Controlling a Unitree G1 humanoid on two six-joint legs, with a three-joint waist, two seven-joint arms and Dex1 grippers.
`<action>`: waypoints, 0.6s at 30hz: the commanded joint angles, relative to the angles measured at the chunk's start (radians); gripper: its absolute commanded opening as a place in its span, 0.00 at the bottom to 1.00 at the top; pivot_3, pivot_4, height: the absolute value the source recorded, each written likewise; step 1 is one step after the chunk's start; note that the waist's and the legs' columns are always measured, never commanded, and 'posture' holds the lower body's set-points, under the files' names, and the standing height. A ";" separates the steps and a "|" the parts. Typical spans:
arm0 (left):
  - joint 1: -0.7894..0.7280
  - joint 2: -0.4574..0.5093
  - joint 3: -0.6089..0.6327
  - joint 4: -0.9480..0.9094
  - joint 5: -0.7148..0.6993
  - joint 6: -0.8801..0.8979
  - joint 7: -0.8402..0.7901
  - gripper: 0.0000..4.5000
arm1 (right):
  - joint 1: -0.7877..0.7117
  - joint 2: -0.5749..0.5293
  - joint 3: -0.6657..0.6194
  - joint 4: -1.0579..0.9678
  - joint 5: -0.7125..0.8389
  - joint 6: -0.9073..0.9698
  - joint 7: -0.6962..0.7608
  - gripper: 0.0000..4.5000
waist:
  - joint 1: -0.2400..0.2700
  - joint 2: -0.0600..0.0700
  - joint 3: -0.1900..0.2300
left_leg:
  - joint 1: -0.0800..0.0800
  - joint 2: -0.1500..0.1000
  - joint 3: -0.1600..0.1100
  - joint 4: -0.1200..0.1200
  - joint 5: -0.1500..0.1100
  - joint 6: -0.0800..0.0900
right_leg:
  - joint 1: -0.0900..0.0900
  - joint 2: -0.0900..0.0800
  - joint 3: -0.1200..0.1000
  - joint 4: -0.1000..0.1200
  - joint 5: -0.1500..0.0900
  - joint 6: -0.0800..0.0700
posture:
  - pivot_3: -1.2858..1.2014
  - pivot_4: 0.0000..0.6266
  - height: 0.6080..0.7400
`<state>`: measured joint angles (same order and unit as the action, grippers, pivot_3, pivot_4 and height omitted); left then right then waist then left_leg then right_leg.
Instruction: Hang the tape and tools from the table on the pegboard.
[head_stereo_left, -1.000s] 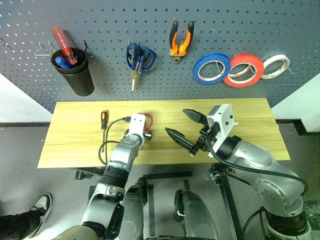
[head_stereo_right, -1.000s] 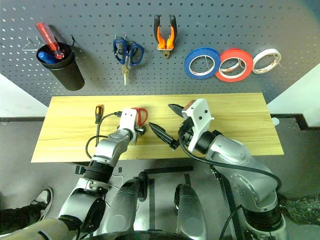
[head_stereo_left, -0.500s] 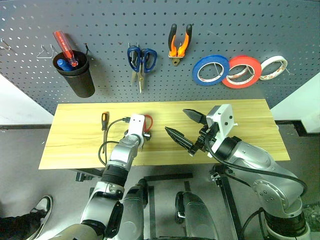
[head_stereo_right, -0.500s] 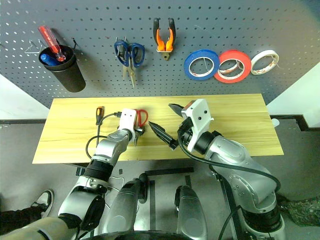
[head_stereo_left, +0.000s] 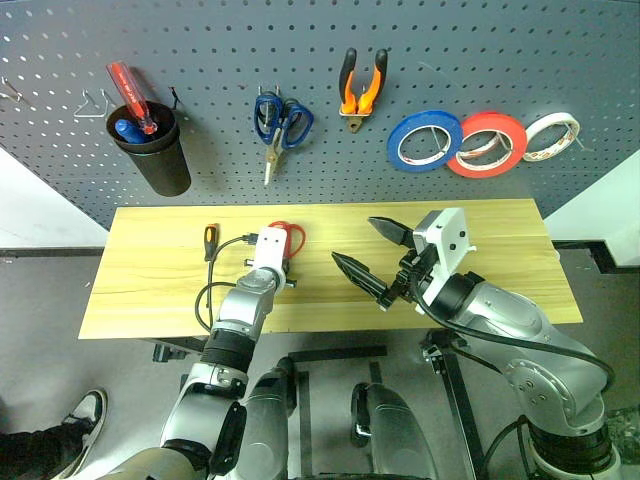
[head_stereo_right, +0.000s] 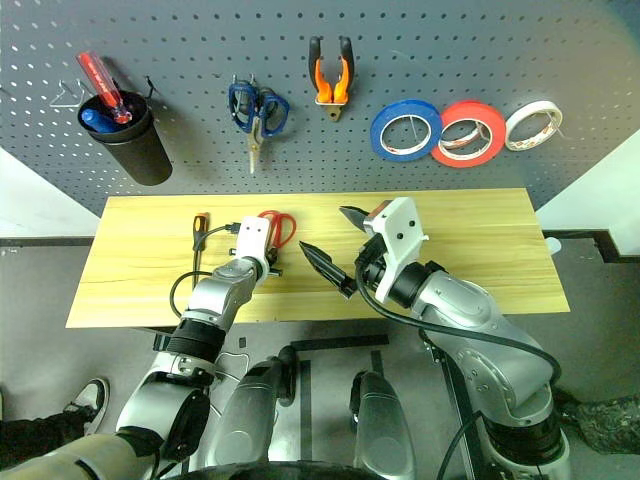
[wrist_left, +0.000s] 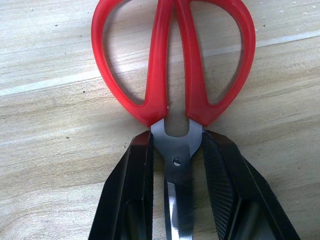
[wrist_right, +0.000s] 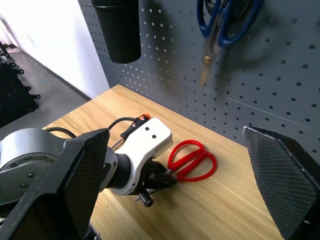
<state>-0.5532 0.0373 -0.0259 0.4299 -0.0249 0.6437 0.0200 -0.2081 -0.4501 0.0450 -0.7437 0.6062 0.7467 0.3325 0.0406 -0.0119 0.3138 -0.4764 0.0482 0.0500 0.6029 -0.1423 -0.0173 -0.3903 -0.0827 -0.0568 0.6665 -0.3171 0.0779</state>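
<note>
Red-handled scissors (wrist_left: 172, 60) lie flat on the light wood table (head_stereo_left: 150, 285), handles pointing toward the pegboard (head_stereo_left: 500, 50). My left gripper (wrist_left: 176, 142) is shut on them, its black fingers (wrist_left: 137, 175) pressing both sides of the metal neck at the pivot. My right gripper (head_stereo_left: 353, 241) hovers open above the table's middle, holding nothing. A small orange-and-black screwdriver (head_stereo_left: 208, 240) lies on the table left of the scissors. Orange-handled pliers (head_stereo_left: 361, 85) and the blue tape (head_stereo_left: 424, 139) hang on the pegboard.
Also on the pegboard are a black cup (head_stereo_left: 155, 155) holding a red-handled screwdriver (head_stereo_left: 128, 88), blue-handled scissors (head_stereo_left: 281, 118), a red-orange tape roll (head_stereo_left: 487, 142) and a white roll (head_stereo_left: 550, 135). A black cable (head_stereo_left: 222, 262) loops beside my left wrist. A shoe (head_stereo_left: 85, 408) shows at the lower left.
My left gripper's fingers have closed from wide open onto the scissors' neck. Neither hand has shifted place, and the right gripper stays open.
</note>
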 joint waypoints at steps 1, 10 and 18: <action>0.070 -0.002 -0.014 0.064 0.012 0.052 -0.014 0.24 | -0.002 0.005 -0.004 -0.040 -0.002 -0.028 0.006 1.00 | 0.000 0.000 0.000 | 0.000 0.000 0.000 0.000 0.000 0.000 | 0.000 0.000 0.000 0.000 0.000 0.000 | 0.54 0.49 0.80; 0.154 0.067 -0.171 -0.237 0.100 -0.047 -0.115 0.24 | 0.000 -0.001 -0.005 -0.029 -0.016 -0.032 0.017 1.00 | 0.002 0.000 0.000 | -0.002 -0.001 0.002 -0.008 0.002 0.002 | -0.004 0.000 -0.001 -0.003 0.000 0.001 | 0.55 0.48 0.80; 0.227 0.131 -0.223 -0.371 0.156 -0.220 -0.153 0.24 | -0.007 0.004 0.006 -0.009 -0.037 -0.046 0.032 1.00 | 0.002 -0.001 0.001 | -0.004 -0.001 0.002 -0.009 0.002 0.001 | -0.006 0.000 -0.001 -0.003 0.000 0.001 | 0.55 0.46 0.80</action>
<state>-0.3420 0.1709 -0.2262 0.1033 0.1159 0.4602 -0.1276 -0.2112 -0.4510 0.0505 -0.7364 0.5701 0.7246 0.3582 0.0423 -0.0132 0.3147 -0.4800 0.0472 0.0524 0.5937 -0.1405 -0.0159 -0.3961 -0.0827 -0.0575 0.6632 -0.3170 0.0793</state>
